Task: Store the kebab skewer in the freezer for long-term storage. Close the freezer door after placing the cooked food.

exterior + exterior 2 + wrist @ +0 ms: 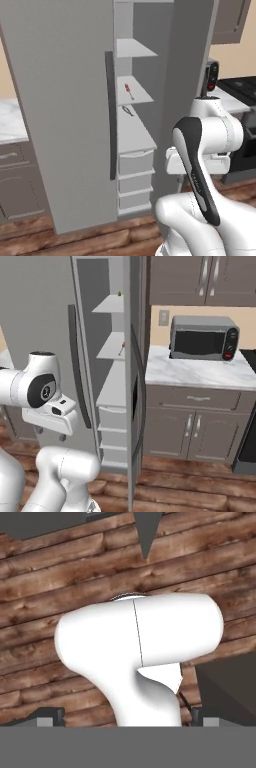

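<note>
The freezer is standing with its freezer door swung out edge-on, leaving an open gap. The kebab skewer is lying on a white shelf. The end effector is pointing at the wooden floor, fingers spread wide, holding nothing. The right base view is showing a microwave on the surface.

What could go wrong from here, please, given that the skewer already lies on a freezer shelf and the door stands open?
The freezer door stands edge-on close beside the arm, so a careless swing could knock it rather than push it shut. The kebab skewer lies near the front of its shelf; a hard slam might jolt it off. The gripper faces the wooden floor, jaws open, so it needs reorienting first.
</note>
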Available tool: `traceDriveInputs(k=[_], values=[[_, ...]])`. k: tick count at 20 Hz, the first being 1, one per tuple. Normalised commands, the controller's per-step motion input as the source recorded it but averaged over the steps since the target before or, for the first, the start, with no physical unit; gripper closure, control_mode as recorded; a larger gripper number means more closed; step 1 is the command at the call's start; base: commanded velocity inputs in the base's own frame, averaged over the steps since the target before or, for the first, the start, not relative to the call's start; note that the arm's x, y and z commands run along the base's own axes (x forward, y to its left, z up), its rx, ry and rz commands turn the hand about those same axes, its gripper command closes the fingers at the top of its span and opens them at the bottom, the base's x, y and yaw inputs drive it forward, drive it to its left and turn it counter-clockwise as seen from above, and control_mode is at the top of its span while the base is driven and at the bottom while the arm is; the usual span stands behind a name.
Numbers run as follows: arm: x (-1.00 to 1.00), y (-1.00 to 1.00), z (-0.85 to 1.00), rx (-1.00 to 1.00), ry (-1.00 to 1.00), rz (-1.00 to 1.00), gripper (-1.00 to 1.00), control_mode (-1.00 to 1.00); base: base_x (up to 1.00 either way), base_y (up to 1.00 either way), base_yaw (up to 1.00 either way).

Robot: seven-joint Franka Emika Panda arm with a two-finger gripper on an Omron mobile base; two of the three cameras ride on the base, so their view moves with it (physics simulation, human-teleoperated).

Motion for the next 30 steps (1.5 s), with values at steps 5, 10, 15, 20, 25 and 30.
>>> traceDriveInputs(k=[5,10,15,20,25,30], values=[[0.00,0.00,0.00,0.00,0.00,0.00,-1.00,1.00,0.35,0.00,0.00],[0.00,0.00,0.00,0.00,0.00,0.00,-1.00,1.00,0.08,0.00,0.00],[0.00,0.00,0.00,0.00,0.00,0.00,-1.00,1.00,0.00,0.00,0.00],[0.00,0.00,0.00,0.00,0.00,0.00,-1.00,1.00,0.00,0.00,0.00],[0.01,-0.07,0.00,0.01,-0.01,0.02,-1.00,-1.00,0.00,0.00,0.00],[0.00,-0.68,0.12,0.15,-0.10,0.07,-1.00,-1.00,0.00,0.00,0.00]])
